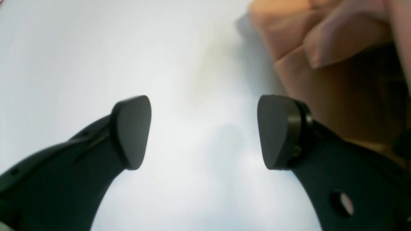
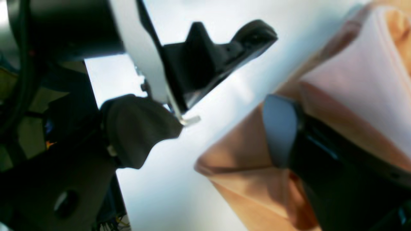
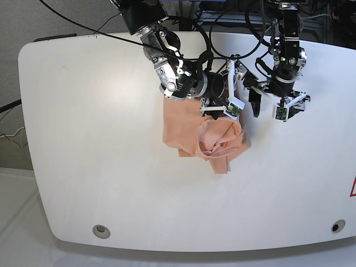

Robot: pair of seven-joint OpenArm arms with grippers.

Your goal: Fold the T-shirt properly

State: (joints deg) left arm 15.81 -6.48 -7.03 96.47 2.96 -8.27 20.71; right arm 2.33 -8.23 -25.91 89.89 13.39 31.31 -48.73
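Meanwhile, on the white table (image 3: 83, 139), the T-shirt (image 3: 192, 136) lies bunched near the middle toward the far edge; right gripper (image 3: 217, 108) gapes empty over it, nearer than the open, empty left gripper (image 3: 272, 105) beside it.

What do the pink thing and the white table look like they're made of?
The T-shirt looks like thin, soft matte cloth: it lies bunched in loose folds. The table seems a hard, smooth white board, perhaps laminate, with a soft sheen under the light.
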